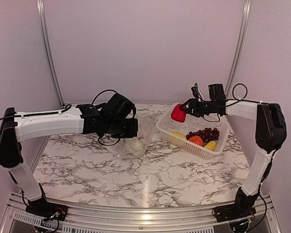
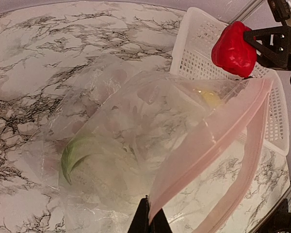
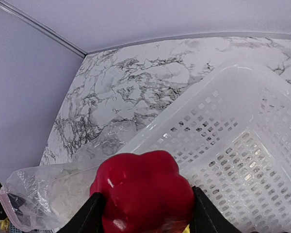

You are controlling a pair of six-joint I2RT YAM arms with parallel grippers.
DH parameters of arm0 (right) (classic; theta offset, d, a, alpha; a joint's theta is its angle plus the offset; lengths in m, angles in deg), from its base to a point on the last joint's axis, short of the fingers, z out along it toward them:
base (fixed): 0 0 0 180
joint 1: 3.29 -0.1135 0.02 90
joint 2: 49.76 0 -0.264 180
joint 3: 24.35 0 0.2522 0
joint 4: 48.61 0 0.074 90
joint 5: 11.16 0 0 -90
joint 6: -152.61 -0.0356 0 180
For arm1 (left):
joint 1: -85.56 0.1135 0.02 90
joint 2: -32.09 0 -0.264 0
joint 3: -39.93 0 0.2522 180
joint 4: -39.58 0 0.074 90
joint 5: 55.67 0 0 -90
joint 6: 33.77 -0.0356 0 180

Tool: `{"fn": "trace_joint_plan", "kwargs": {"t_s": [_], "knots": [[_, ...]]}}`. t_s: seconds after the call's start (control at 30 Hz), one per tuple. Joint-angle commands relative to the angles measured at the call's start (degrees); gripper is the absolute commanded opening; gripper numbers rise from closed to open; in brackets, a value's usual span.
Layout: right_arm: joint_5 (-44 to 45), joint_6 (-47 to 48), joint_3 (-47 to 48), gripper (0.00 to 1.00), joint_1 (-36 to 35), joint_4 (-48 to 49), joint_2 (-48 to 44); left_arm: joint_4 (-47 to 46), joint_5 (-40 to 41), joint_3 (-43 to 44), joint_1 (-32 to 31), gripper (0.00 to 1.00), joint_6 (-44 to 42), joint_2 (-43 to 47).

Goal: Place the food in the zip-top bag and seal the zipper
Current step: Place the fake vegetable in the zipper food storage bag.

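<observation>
A marble table [image 1: 136,179] is viewed from above, with 2 robot arms reaching over it. The left gripper [image 2: 149,222] is closed tight, and the pink-tinted zipper [image 2: 208,148] edge of the clear zip-top bag [image 1: 136,138] is pinched between its fingers, so the bag's mouth is held lifted and open. A white cauliflower [image 1: 136,144] with green leaves is seen inside the bag. The red pepper [image 3: 143,191] is clamped between the partly open fingers of the right gripper [image 1: 185,109] and held in the air above the left rim of the white perforated basket [image 1: 200,151], near the bag. Purple grapes [image 1: 208,133], an orange piece [image 1: 196,140] and 2 yellow pieces [image 1: 177,134] lie in the basket.
</observation>
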Motion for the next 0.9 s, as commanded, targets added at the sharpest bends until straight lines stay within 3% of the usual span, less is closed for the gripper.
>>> {"fn": "trace_joint_plan", "kwargs": {"t_s": [0.0,0.4,0.87], "knots": [[-1.7,3.3,-1.7,0.44,0.2,1.0,-7.0,0.3,0.3,-0.9,0.2,0.00,-0.5,1.9],[-9.6,7.2,-7.4,0.42,-12.3,3.1,-22.8,-2.5,-1.1,-1.7,0.4,0.00,1.0,1.7],[-11.7,4.7,-5.2,0.41,-24.0,6.1,-19.1,-11.7,-5.9,-6.0,1.6,0.00,6.2,5.8]]}}
